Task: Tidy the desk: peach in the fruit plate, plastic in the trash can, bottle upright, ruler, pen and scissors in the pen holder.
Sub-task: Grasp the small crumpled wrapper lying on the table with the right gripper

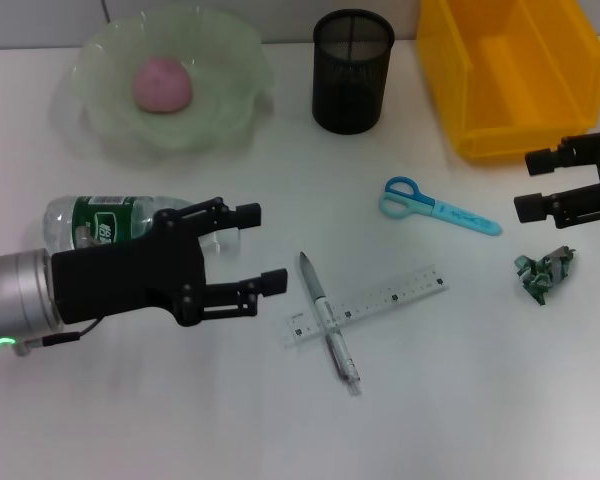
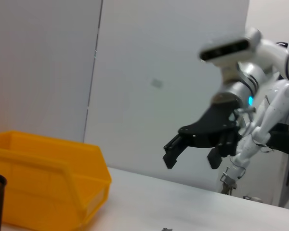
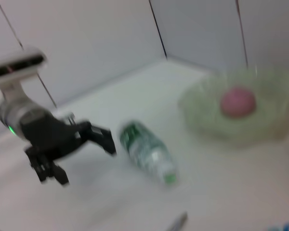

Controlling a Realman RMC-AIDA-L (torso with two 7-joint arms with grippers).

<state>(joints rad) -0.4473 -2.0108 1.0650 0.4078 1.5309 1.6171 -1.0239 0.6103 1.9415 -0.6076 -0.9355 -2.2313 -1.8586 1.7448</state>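
A pale green, frosted fruit plate [image 1: 100, 95] with a wavy, scalloped rim sits at the far left of the white desk [image 1: 160, 420], and a round pink peach [image 1: 162, 84] with a soft matte skin lies in its middle. Beside it stands a black wire-mesh pen holder [image 1: 351, 71], a plain cylinder, and next to that a glossy yellow plastic bin [image 1: 515, 70] with slanted walls. A clear plastic bottle [image 1: 98, 221] with a dark green label lies on its side near the left edge. The left gripper [image 1: 260, 248], matte black on a silver wrist, hovers just beside the bottle with its fingers spread and nothing between them. A silver pen [image 1: 329, 322] lies across a transparent ruler [image 1: 368, 306], the two touching in a cross. Blue-handled scissors [image 1: 438, 207] lie apart from them, blades closed. A crumpled green plastic scrap [image 1: 546, 274] rests near the right edge, with the right gripper [image 1: 534, 183] above it, fingers apart and empty.
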